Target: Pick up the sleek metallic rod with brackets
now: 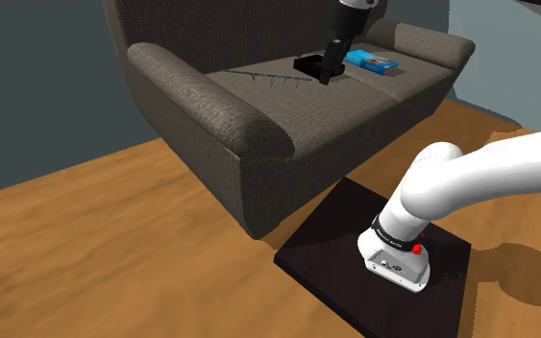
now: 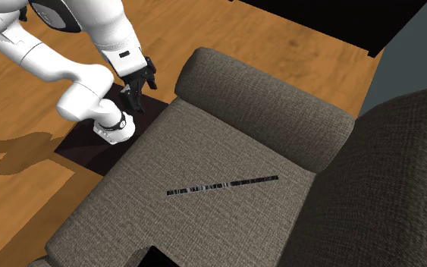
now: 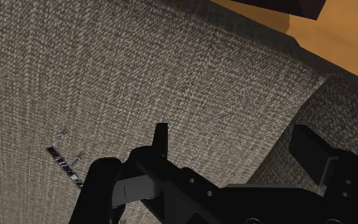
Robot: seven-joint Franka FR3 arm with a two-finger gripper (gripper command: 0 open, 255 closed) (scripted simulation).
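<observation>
Rod (image 2: 221,183) flat on sofa (image 2: 265,98) seat cushion, centre of second exterior frame, lying roughly left to right. Gripper (image 2: 133,87) at upper left of that frame, clear of rod. Fingers (image 3: 161,137) spread wide apart, nothing held between them.

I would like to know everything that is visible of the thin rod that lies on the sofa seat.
The rod is long, thin and straight, with a shiny metallic look of dark and light bands. Small silver brackets stick out from its side. It lies flat on the grey-brown fabric seat of the sofa, with one end pointing toward the backrest. Only the seat touches it. The open end effector hovers apart from it, and the rod is not between the fingers.
</observation>
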